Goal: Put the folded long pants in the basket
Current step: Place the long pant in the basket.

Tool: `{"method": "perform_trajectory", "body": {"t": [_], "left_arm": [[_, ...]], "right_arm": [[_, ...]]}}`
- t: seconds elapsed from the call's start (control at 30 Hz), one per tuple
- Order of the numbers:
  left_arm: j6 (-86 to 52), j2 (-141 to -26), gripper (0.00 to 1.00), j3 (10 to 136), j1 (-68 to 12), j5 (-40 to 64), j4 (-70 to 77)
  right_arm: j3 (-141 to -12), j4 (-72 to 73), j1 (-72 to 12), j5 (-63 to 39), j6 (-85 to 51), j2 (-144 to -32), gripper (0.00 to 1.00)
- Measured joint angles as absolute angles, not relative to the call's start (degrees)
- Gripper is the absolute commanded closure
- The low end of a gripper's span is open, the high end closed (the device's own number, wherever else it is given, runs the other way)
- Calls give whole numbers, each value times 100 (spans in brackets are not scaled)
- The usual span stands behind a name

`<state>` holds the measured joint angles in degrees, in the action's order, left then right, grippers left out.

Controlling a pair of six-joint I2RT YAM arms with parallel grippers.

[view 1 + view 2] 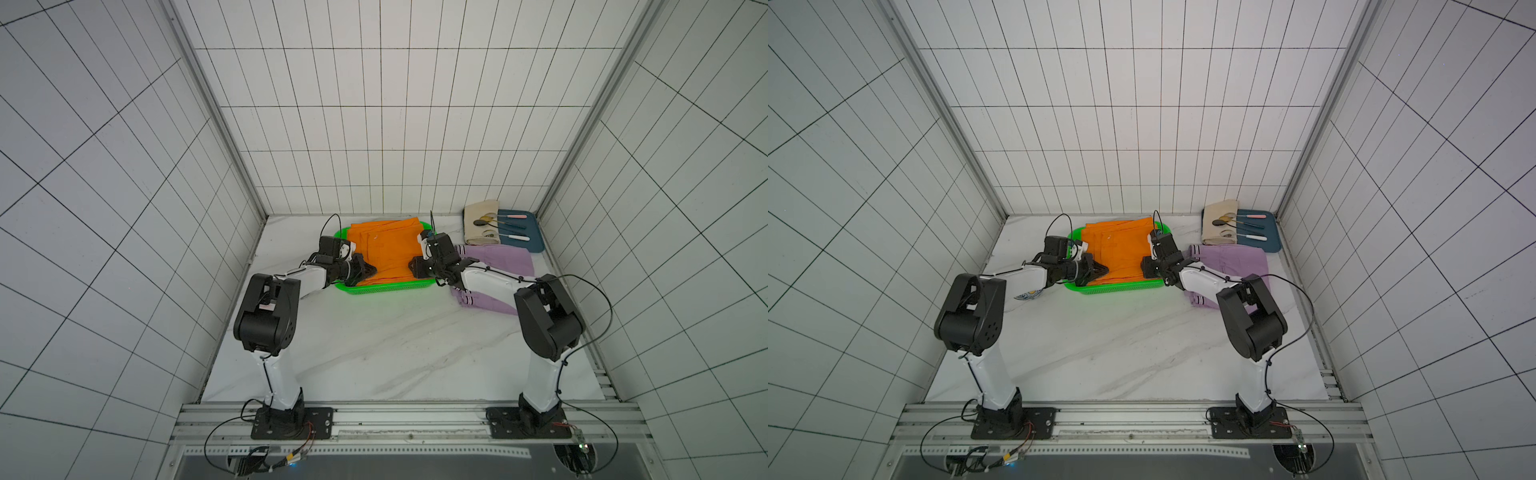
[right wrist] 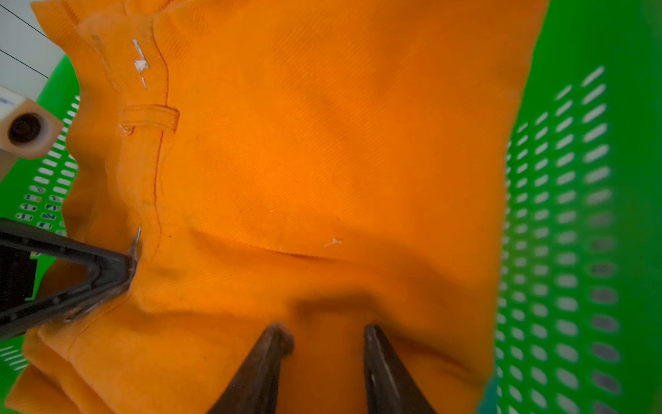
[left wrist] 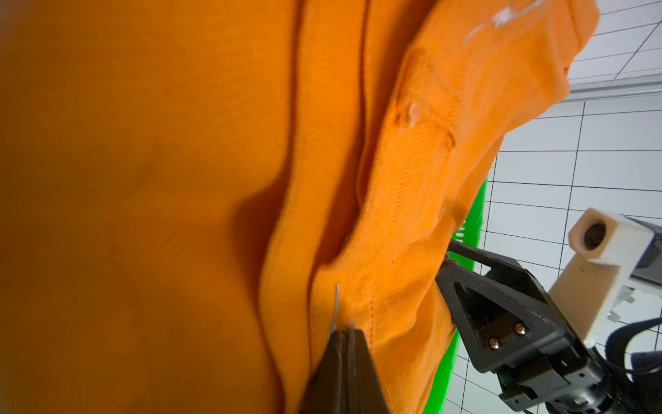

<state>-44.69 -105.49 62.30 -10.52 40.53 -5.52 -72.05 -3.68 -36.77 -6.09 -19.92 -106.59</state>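
The left pincer (image 3: 344,333) is clenching a ridge of the orange pants (image 1: 382,249); the right pincer (image 2: 326,335), facing it, is holding its jaws apart astride the cloth, grip impossible to tell. Beneath both, the pants are lying in the green basket (image 1: 390,287). Withdrawing while clenched risks dragging the bundle open or over the rim. Behind the right pincer, lilac pants (image 1: 498,257) are waiting.
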Motion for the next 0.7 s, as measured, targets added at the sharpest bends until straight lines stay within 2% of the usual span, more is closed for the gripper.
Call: {"method": "perform_trajectory", "body": {"t": [0.17,0.3,0.53,0.7], "left_arm": [[-4519,-9721,100,6412,-1011,3682,-1363],[-4552,-9642,100,7083,-998,3559,-1553],[-4381,-10925,100,8989,-888,3415,-1806],[-4318,-11900,100,9301,-711,3409,-1892]], "right_arm": [[-7338,-1022,-3669,-303,-1914,-9898,53],[-7990,-1181,-3566,-174,-1780,-10018,56],[-9607,-1181,-3339,54,-1542,-11450,63],[-10302,-1199,-3299,180,-1437,-12589,67]]}}
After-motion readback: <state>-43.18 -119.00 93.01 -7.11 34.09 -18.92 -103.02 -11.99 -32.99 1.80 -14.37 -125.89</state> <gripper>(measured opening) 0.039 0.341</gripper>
